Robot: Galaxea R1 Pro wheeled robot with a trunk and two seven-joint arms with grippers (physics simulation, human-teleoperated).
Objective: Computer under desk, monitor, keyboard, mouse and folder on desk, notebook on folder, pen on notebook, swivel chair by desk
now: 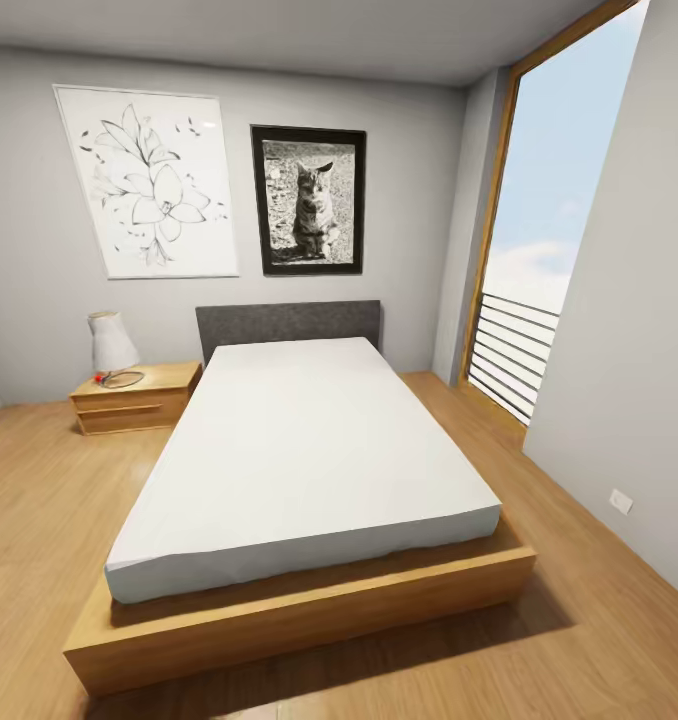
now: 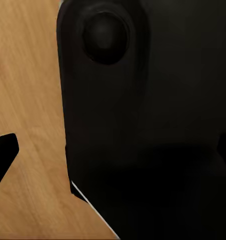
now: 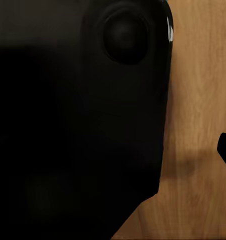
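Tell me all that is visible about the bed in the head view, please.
The bed stands lengthwise away from the camera, its head against the grey back wall. A plain white mattress lies on a low, light wooden platform frame that juts out beyond it at the foot and sides. The headboard is dark grey and looks padded. Nothing lies on it. A wooden nightstand stands beside its head.
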